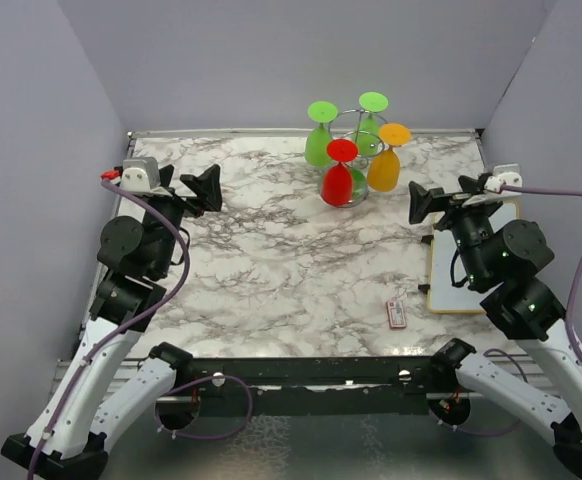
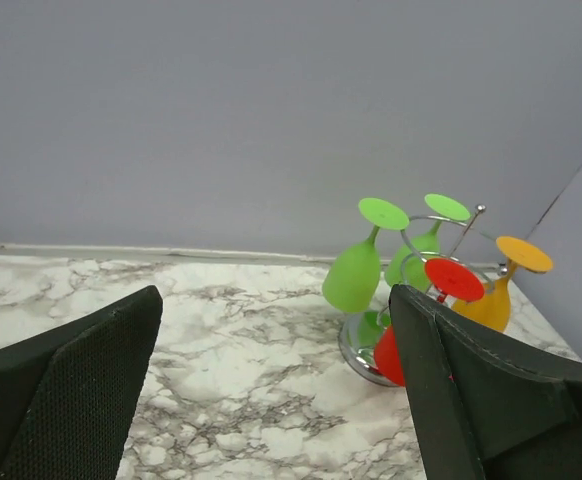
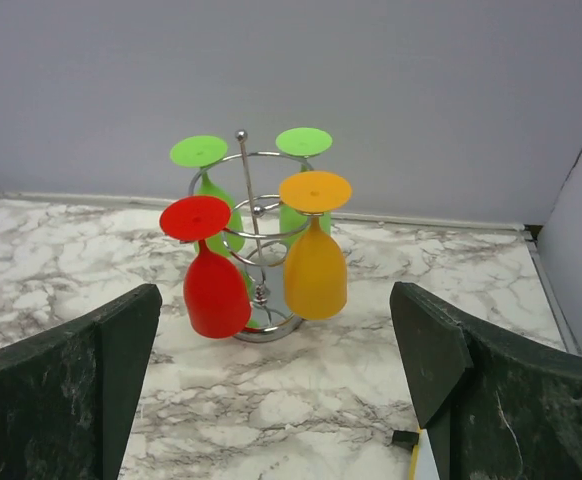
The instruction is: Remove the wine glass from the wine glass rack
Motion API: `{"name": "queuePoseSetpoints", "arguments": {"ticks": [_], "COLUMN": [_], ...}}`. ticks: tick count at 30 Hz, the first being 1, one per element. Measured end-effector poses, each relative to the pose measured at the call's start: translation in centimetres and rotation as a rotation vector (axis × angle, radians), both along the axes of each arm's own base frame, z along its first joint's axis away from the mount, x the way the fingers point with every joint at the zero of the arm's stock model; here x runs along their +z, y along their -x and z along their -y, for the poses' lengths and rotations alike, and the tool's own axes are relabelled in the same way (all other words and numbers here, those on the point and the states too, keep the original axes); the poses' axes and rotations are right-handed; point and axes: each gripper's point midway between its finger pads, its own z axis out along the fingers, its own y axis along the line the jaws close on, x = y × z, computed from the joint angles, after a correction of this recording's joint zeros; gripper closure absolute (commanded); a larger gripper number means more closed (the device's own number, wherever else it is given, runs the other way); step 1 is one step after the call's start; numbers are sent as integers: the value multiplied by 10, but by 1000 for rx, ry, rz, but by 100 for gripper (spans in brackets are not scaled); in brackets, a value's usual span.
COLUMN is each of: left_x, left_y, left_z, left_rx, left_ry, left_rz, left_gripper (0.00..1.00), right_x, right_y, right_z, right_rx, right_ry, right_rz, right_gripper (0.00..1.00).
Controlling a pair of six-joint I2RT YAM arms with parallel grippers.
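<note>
- Right gripper (image 1: pixel 421 203) gaping, empty; wine glass rack (image 3: pixel 246 185) dead ahead, nearer this arm.
- Left gripper (image 1: pixel 206 188) gaping, empty too.
- Orange wine glass (image 3: pixel 314 265) hangs inverted, stem vertical.

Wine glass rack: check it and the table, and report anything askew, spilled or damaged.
Nothing stands out. The rack stands upright; the red glass, orange glass and two green glasses hang bowl-down from it. No spill or breakage shows on the table.

Four wine glasses (image 3: pixel 314 270) hang on the wine glass rack (image 3: pixel 246 180), rear of table (image 1: pixel 271 280).
</note>
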Motion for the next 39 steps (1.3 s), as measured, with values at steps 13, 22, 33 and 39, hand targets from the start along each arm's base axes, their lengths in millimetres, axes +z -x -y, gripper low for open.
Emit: {"name": "queuePoseSetpoints", "arguments": {"ticks": [13, 22, 33, 39], "left_x": [-46, -53, -58, -59], "left_y": [-13, -18, -29, -31], "left_z": [-13, -17, -12, -11], "left_rx": [61, 79, 72, 67], "left_ry": [-55, -65, -73, -73], "left_rz": [-35, -21, -29, -28], "left_gripper": [1, 1, 2, 2], "right_x": [8, -14, -80, -93], "right_y": [0, 3, -19, -53], "right_z": [26, 23, -29, -65], "right_rx": [-64, -20, 196, 303], "right_ry": [-136, -142, 5, 77], "right_rz": [-43, -77, -243, -371], "right_gripper": [0, 0, 0, 0]}}
